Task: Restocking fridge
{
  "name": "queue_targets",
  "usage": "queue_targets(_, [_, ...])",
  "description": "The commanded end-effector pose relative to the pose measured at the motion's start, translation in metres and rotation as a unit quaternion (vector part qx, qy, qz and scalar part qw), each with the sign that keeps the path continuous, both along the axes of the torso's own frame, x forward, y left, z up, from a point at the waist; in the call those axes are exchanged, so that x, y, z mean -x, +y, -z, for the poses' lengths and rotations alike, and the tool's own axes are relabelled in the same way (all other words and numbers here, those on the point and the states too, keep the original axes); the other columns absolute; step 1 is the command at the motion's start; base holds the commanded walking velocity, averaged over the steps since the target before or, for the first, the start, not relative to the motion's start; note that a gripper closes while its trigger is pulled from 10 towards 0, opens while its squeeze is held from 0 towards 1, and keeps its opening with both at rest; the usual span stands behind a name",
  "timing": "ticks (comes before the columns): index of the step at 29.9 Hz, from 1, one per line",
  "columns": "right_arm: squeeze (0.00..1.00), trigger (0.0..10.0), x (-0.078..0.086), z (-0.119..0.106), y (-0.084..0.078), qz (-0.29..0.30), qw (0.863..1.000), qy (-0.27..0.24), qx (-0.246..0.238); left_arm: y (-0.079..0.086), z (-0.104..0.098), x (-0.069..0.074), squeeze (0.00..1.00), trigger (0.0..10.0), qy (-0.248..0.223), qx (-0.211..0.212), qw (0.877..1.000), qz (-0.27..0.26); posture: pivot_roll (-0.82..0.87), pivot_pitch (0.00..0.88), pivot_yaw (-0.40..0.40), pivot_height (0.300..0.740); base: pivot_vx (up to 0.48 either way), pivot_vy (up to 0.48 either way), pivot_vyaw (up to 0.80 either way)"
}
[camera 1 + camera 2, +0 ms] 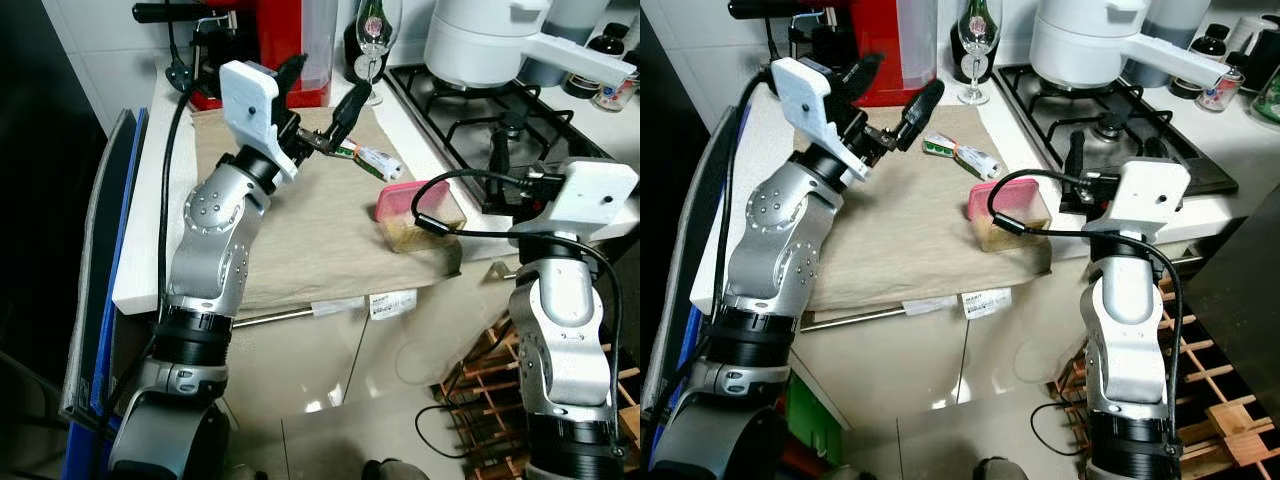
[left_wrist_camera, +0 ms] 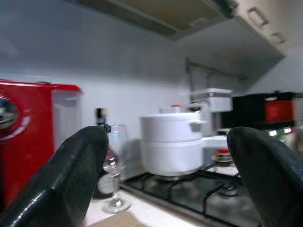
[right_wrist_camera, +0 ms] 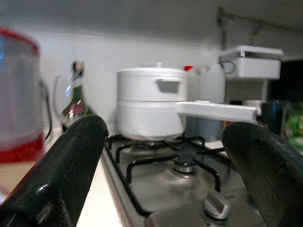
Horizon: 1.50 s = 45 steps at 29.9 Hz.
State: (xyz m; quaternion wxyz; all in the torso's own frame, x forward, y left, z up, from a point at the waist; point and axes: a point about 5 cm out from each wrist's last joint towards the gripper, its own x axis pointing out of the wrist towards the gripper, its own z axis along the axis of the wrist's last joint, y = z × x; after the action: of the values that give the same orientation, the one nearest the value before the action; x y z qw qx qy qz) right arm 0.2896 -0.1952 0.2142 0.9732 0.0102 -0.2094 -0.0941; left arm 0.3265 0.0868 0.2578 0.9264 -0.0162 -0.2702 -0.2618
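Pink-lidded container on the desk, both end effectors empty.

I see the pink-lidded container (image 1: 420,214) sitting on the beige cloth (image 1: 300,240) near the desk's front edge, a small tube (image 1: 372,157) behind it. My left end effector (image 1: 320,102) hovers released above the cloth, beyond the tube; right end effector (image 3: 161,165), fingers spread, sits just beside the container, facing the hob (image 1: 500,120).
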Motion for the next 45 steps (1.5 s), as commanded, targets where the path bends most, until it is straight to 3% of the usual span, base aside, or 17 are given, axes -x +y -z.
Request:
queue_targets(1, [0.21, 10.0, -0.001, -0.002, -0.005, 0.003, 1.0, 0.001, -0.016, 0.002, 0.007, 0.003, 0.0, 10.0, 0.011, 0.0, 0.999, -0.033, -0.16, 0.007, 0.023, 0.74, 0.0, 0.0, 0.0])
queue_targets(6, [0.22, 10.0, 0.002, -0.004, -0.004, -0.007, 1.0, 0.0, -0.017, 0.005, 0.023, 0.011, 0.0, 10.0, 0.042, 0.008, 0.997, -0.072, -0.15, 0.006, 0.018, 0.74, 0.0, 0.0, 0.0])
queue_targets(7, [0.21, 10.0, 0.012, -0.004, 0.001, -0.023, 1.0, 0.001, 0.005, 0.011, 0.03, 0.016, 0.0, 10.0, 0.048, 0.007, 0.993, -0.11, -0.14, 0.007, 0.012, 0.74, 0.0, 0.0, 0.0])
queue_targets(10, [0.22, 10.0, 0.02, -0.004, 0.006, -0.036, 0.999, 0.004, 0.024, 0.018, 0.035, 0.02, 0.0, 10.0, 0.049, 0.001, 0.988, -0.145, -0.14, 0.008, 0.009, 0.74, 0.0, 0.0, 0.0])
queue_targets(12, [0.21, 10.0, 0.037, 0.003, 0.01, -0.039, 0.999, 0.013, 0.035, 0.036, 0.039, 0.029, 0.0, 10.0, 0.039, -0.006, 0.974, -0.225, -0.14, 0.01, -0.003, 0.74, 0.0, 0.0, 0.0])
queue_targets(15, [0.22, 10.0, 0.046, 0.015, 0.007, -0.033, 0.998, 0.034, 0.033, 0.039, 0.034, 0.036, 0.0, 10.0, 0.017, -0.028, 0.964, -0.264, -0.13, 0.008, -0.008, 0.74, 0.0, 0.0, 0.0])
queue_targets(19, [0.22, 10.0, 0.049, 0.021, 0.005, -0.027, 0.998, 0.045, 0.04, 0.036, 0.035, 0.042, 0.0, 10.0, 0.002, -0.055, 0.965, -0.258, -0.12, 0.009, -0.01, 0.74, 0.0, 0.0, 0.0])
queue_targets(24, [0.21, 10.0, 0.056, 0.031, 0.008, -0.039, 0.995, 0.063, 0.063, 0.049, 0.063, 0.064, 0.0, 10.0, 0.038, -0.105, 0.957, -0.267, -0.12, 0.0, 0.003, 0.74, 0.0, 0.0, 0.0])
queue_targets(32, [0.21, 10.0, 0.028, 0.045, 0.019, -0.07, 0.994, 0.079, 0.042, 0.046, 0.047, 0.047, 0.0, 10.0, 0.007, -0.086, 0.951, -0.296, -0.09, 0.0, 0.018, 0.74, 0.0, 0.0, 0.0])
queue_targets(33, [0.21, 10.0, 0.021, 0.047, 0.018, -0.075, 0.993, 0.09, 0.007, 0.045, 0.045, 0.043, 0.0, 10.0, 0.009, -0.081, 0.952, -0.294, -0.09, 0.0, 0.021, 0.74, 0.0, 0.0, 0.0])
queue_targets(38, [0.21, 10.0, 0.017, 0.048, 0.022, -0.097, 0.989, 0.102, -0.034, 0.045, 0.043, 0.043, 0.0, 10.0, 0.012, -0.079, 0.953, -0.291, -0.09, 0.0, 0.022, 0.74, 0.0, 0.0, 0.0])
queue_targets(41, [0.21, 10.0, 0.023, 0.05, 0.02, -0.101, 0.988, 0.107, -0.042, 0.046, 0.043, 0.043, 0.0, 10.0, 0.014, -0.077, 0.953, -0.291, -0.09, 0.0, 0.017, 0.74, 0.0, 0.0, 0.0])
queue_targets(42, [0.21, 10.0, 0.035, 0.055, 0.02, -0.109, 0.986, 0.118, -0.036, 0.047, 0.043, 0.043, 0.0, 10.0, 0.013, -0.077, 0.953, -0.291, -0.09, 0.0, 0.015, 0.74, 0.0, 0.0, 0.0])
queue_targets(45, [0.21, 10.0, 0.049, 0.059, 0.02, -0.12, 0.984, 0.127, -0.024, 0.048, 0.042, 0.044, 0.0, 10.0, 0.011, -0.077, 0.953, -0.292, -0.09, 0.0, 0.01, 0.74, 0.0, 0.0, 0.0])
